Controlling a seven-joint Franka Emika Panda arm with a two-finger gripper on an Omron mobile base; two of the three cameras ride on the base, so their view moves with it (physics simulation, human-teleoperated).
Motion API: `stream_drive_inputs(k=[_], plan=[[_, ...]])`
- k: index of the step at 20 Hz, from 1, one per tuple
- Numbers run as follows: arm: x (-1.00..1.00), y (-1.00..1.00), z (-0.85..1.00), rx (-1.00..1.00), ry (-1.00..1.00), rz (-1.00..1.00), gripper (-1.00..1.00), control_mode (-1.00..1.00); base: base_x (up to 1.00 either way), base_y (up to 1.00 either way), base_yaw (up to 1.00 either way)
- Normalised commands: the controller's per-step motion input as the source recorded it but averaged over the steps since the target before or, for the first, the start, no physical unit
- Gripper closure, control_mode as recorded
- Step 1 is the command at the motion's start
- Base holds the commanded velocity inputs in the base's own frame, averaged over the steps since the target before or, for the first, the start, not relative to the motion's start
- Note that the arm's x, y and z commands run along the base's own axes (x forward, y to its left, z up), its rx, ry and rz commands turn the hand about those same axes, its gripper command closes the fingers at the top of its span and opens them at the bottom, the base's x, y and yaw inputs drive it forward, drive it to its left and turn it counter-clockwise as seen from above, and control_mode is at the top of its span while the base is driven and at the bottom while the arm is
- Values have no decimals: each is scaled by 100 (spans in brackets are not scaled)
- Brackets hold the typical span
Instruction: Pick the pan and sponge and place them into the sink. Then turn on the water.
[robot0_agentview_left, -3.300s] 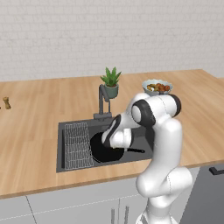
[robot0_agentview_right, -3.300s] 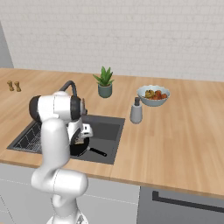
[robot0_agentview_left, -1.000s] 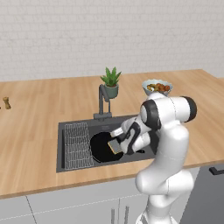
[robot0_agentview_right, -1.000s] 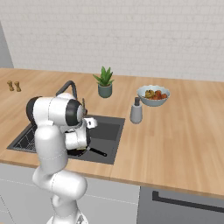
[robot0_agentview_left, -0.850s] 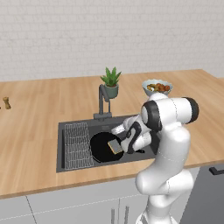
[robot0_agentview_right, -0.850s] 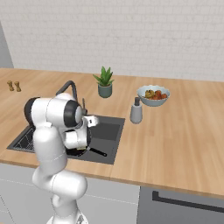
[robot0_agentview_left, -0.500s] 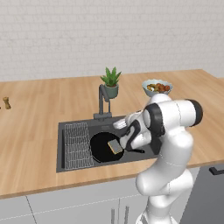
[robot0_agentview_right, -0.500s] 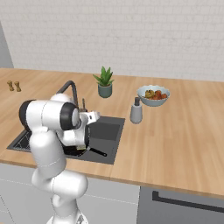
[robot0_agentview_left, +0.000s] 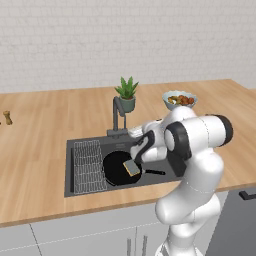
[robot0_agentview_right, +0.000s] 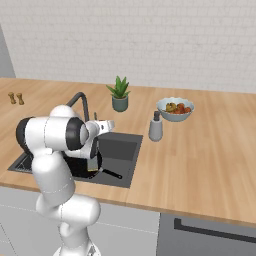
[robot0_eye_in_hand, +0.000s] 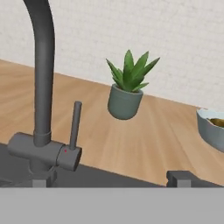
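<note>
Wooden counter (robot0_agentview_left: 45, 130) carries plant (robot0_agentview_left: 127, 93), bowl (robot0_agentview_left: 179, 99), dispenser (robot0_agentview_right: 155, 128).

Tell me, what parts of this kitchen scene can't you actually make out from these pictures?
- The gripper: in the hand view only dark tips at the bottom edge, so open or shut is unclear.
- The sink: in the right base view the white arm hides its left half and most of the pan.
- Two small shakers: too small to identify.
- The faucet: spout cut off by the hand view's top edge.
</note>
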Motion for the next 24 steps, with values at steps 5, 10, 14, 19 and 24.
stream_drive_inputs(k=[5, 10, 14, 19, 24], plan=[[3, 0, 4, 7, -4, -3, -100, -100, 0, 0, 0], [3, 0, 2, 11, -2, 0, -100, -100, 0, 0, 0], [11, -1, 0, 10, 0, 0, -100, -100, 0, 0, 0], [19, 0, -7, 7, -4, 0, -100, -100, 0, 0, 0], [26, 0, -24, 3, -6, 0, -100, -100, 0, 0, 0]])
